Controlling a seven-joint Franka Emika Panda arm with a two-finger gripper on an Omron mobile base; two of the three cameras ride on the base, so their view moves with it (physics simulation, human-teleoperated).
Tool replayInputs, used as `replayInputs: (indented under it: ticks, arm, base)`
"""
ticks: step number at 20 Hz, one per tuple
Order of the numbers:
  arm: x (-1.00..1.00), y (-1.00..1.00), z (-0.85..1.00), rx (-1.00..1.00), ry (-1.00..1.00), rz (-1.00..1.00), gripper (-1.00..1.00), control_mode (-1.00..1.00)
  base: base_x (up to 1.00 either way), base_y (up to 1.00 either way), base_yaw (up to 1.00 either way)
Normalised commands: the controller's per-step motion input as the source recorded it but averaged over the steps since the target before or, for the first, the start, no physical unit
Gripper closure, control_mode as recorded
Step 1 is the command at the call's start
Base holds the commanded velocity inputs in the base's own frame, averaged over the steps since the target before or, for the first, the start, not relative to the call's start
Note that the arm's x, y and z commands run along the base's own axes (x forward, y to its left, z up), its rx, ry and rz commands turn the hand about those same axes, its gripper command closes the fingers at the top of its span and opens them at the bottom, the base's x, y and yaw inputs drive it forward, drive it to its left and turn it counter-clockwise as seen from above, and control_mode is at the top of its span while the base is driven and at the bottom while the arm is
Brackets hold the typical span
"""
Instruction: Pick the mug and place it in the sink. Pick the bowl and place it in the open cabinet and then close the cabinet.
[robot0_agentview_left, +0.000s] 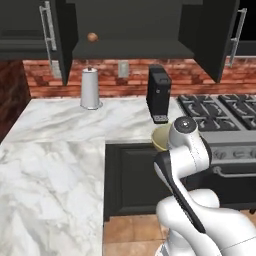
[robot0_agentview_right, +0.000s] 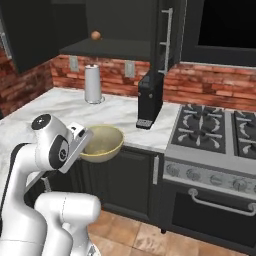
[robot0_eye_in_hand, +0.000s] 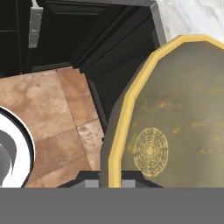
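Observation:
My gripper (robot0_agentview_right: 84, 141) is shut on the rim of the cream-beige bowl (robot0_agentview_right: 103, 143), holding it level just off the counter's front edge, in front of the black base cabinets. In the left base view the bowl (robot0_agentview_left: 160, 137) is partly hidden behind my arm. In the hand view the bowl (robot0_eye_in_hand: 175, 118) lies on the right, its yellowish rim pinched between my fingertips (robot0_eye_in_hand: 92, 183) at the bottom. Above the counter the black upper cabinet (robot0_agentview_left: 132, 50) stands open with both doors swung out, its shelf (robot0_agentview_right: 107, 48) dark. The mug and the sink are out of view.
A small brown ball (robot0_agentview_left: 92, 37) sits on the cabinet shelf. On the marble counter (robot0_agentview_left: 60, 125) stand a white cylinder (robot0_agentview_left: 90, 89) and a black coffee machine (robot0_agentview_left: 159, 94). A gas stove (robot0_agentview_right: 210, 130) is to the right. Tiled floor (robot0_eye_in_hand: 48, 113) lies below.

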Motion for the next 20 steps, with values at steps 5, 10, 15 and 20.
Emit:
replayInputs:
  ticks: [5, 10, 15, 20]
  arm:
    - [0.00, 0.00, 0.00, 0.00, 0.00, 0.00, 1.00, 1.00]
    - [0.00, 0.00, 0.00, 0.00, 0.00, 0.00, 1.00, 1.00]
    - [0.00, 0.00, 0.00, 0.00, 0.00, 0.00, 1.00, 1.00]
    - [0.00, 0.00, 0.00, 0.00, 0.00, 0.00, 1.00, 1.00]
  base:
    - [0.59, 0.00, -0.02]
    - [0.67, 0.09, -0.07]
    - [0.54, 0.19, -0.07]
    - [0.10, 0.59, -0.05]
